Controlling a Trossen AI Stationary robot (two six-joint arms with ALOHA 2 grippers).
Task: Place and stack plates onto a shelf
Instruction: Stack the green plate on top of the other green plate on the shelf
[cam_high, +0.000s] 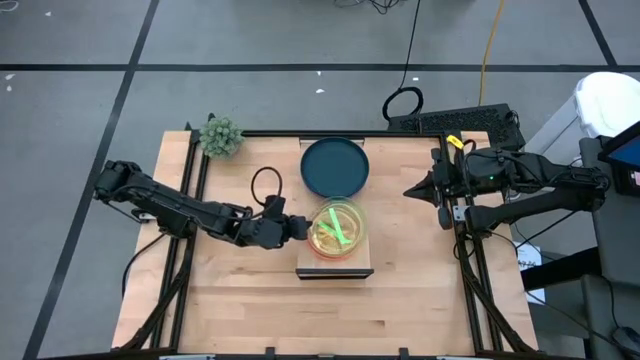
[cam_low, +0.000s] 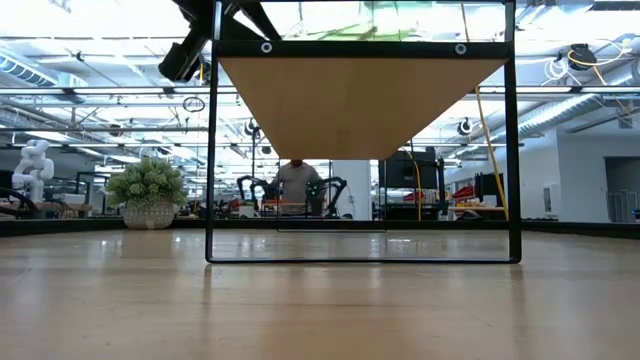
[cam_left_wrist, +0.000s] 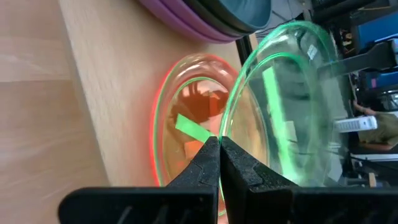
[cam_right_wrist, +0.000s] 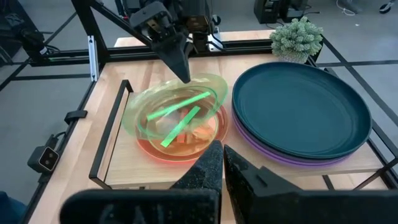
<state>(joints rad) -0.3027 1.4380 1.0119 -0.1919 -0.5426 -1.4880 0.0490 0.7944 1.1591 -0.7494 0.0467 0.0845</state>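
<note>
A neon green translucent plate is tilted over a pink translucent plate at the near part of the light-wood shelf. A dark teal plate lies on purple plates on the shelf's far part. My left gripper sits at the green plate's left side, shut on it. My right gripper hovers right of the shelf, shut and holding nothing, with its fingers pointing toward the plates. The low view shows the shelf's plank and its black frame, and part of the green plate above. My left gripper pinches the green plate's rim on the side toward the table's left, between its two fingers. The fingers slant down at it from the left. The plate is tilted in the hold above the pink plate; whether its low edge rests there I cannot tell.
A small green plant stands at the table's far left corner, also in the low view. A black cable loop lies left of the shelf. Black frame rails run along the table's sides. Bare wood lies near the front edge.
</note>
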